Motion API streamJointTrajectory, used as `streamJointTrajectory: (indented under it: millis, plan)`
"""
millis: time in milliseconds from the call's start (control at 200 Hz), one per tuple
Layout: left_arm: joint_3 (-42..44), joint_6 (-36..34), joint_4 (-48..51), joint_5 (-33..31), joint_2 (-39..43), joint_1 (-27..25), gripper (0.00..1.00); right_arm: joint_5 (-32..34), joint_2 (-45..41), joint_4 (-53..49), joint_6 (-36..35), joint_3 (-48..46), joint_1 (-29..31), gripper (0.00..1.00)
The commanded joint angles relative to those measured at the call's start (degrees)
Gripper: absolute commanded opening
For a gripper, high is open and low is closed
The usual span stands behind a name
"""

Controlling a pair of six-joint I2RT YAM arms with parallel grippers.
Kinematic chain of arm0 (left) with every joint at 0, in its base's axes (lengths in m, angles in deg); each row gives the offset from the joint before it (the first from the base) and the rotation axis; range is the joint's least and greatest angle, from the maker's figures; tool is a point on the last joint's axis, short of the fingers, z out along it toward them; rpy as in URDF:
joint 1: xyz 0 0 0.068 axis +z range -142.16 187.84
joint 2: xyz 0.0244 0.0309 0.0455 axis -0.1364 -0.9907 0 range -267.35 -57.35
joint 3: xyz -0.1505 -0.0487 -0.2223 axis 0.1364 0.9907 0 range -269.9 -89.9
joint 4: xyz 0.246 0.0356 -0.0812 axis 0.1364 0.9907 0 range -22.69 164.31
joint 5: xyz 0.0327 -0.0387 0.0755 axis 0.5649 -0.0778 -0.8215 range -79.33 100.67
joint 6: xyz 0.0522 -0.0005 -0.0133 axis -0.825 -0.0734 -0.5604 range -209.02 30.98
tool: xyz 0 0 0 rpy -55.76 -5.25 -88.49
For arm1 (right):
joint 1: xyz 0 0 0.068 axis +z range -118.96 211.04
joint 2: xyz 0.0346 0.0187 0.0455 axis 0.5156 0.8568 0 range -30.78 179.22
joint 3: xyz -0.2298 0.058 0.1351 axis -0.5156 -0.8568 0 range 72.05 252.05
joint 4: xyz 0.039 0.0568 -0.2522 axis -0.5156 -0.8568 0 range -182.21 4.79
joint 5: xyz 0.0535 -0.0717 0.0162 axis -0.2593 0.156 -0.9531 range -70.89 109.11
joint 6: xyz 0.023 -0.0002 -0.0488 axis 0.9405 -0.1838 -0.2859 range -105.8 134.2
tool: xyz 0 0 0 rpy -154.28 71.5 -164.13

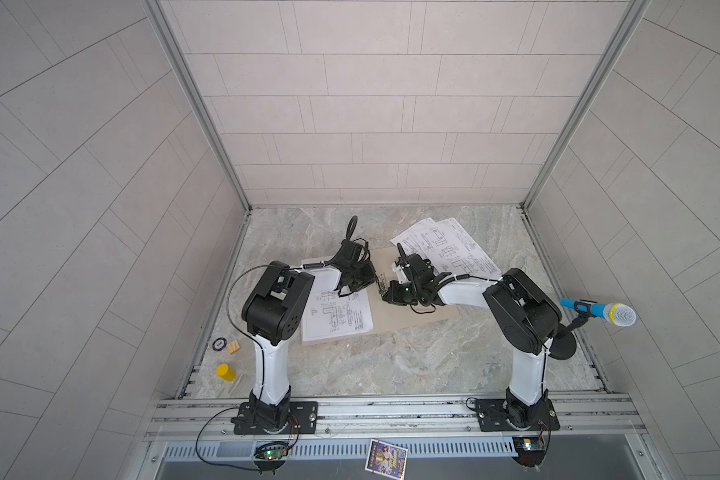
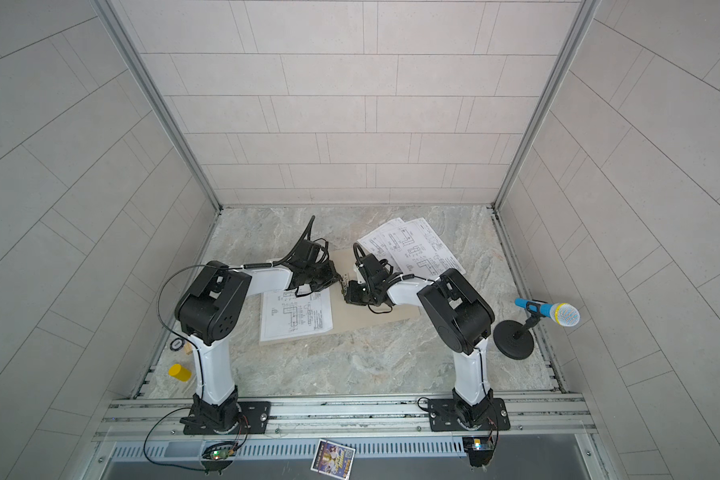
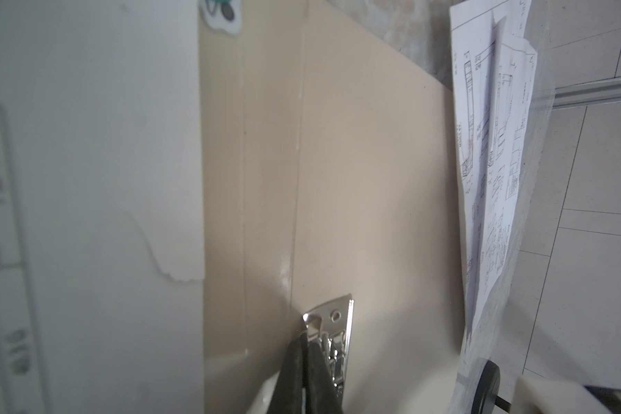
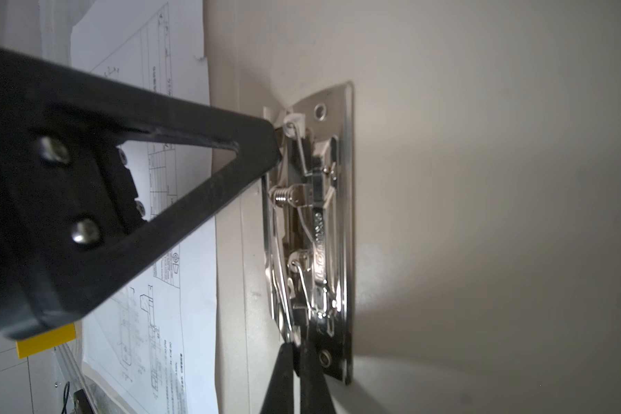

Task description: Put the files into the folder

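Note:
The tan folder [image 1: 395, 320] [image 2: 362, 320] lies open on the marble table. One of the files [image 1: 337, 316] [image 2: 296, 316] rests on its left half. Several more files [image 1: 449, 245] [image 2: 416, 245] fan over its back right corner. At the spine sits the metal clip [image 1: 381, 286] [image 4: 323, 222]. My left gripper [image 1: 376, 279] [image 3: 306, 340] is shut, its fingertips pinching one end of the clip's thin blade. My right gripper [image 1: 385, 293] [image 4: 296, 346] is shut on the blade's other end. In the left wrist view the folder's bare inside [image 3: 373, 179] shows.
A blue microphone [image 1: 599, 311] on a black stand is at the right edge. A yellow cylinder [image 1: 225, 372], a wooden block [image 1: 233, 347] and a round chip [image 1: 219, 343] lie at the front left. A colourful card [image 1: 386, 455] sits on the front rail. Tiled walls enclose three sides.

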State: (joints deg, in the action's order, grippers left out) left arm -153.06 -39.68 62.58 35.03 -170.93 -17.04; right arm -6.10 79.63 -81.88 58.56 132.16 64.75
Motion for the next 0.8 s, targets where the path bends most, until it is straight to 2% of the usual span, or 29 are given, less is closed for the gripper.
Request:
streamJointTrajectory:
  millis: [0, 340, 796]
  plan:
    - [1.0, -2.2, 6.0, 0.0, -2.6, -1.1, 0.03, 9.9, 2.4, -4.9, 1.5, -3.6, -1.9, 0.00]
    - [0.8, -2.2, 6.0, 0.2, -2.9, -1.1, 0.02, 9.9, -0.1, -0.2, 4.2, -6.1, -2.8, 0.00]
    - [0.8, -2.3, 5.7, 0.5, -3.1, -1.2, 0.03, 10.3, -0.6, 1.0, 5.1, -6.6, -3.7, 0.00]
